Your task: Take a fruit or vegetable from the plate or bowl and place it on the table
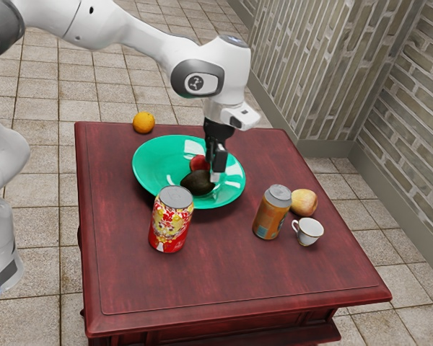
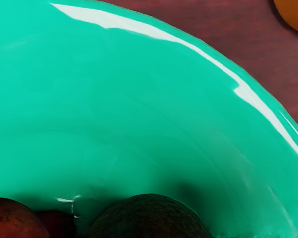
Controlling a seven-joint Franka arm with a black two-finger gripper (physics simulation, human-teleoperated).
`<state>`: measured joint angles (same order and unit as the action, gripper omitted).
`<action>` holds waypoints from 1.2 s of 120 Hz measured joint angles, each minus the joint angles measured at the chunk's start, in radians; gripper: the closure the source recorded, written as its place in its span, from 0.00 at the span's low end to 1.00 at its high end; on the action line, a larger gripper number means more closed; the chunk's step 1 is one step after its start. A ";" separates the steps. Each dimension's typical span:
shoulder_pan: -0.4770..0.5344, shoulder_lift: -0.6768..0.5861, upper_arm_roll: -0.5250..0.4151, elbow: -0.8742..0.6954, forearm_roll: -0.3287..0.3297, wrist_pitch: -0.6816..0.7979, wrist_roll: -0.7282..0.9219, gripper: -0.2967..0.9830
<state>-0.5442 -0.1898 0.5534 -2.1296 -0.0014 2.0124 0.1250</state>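
The gripper (image 1: 216, 175) points down inside the green bowl (image 1: 154, 169), right against or just beside a dark avocado (image 1: 197, 183); whether its fingers are open or shut cannot be made out. A red fruit (image 1: 198, 163) lies behind the avocado, partly hidden. In the wrist view the avocado (image 2: 149, 218) bulges up at the lower edge, just under the hand, with the red fruit (image 2: 15, 220) and a darker red one (image 2: 57, 224) beside it. The bowl (image 2: 114, 99) spreads around them.
On the dark red table (image 1: 224, 281) stand a red patterned can (image 1: 170, 223), an orange can (image 1: 271, 213), a yellowish fruit (image 1: 304, 202) and a white cup (image 1: 308, 231). An orange (image 1: 143, 122) rests near the table's far edge, behind the bowl.
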 joint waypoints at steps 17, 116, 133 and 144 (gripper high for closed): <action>0.000 0.000 -0.001 0.001 -0.002 -0.017 0.013 0.23; -0.003 0.008 0.000 -0.009 -0.010 -0.086 0.049 0.23; -0.003 0.018 0.000 -0.008 -0.013 -0.085 0.051 0.23; -0.003 0.019 0.001 -0.013 -0.013 -0.085 0.053 0.23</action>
<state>-0.5472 -0.1711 0.5544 -2.1429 -0.0144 1.9275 0.1778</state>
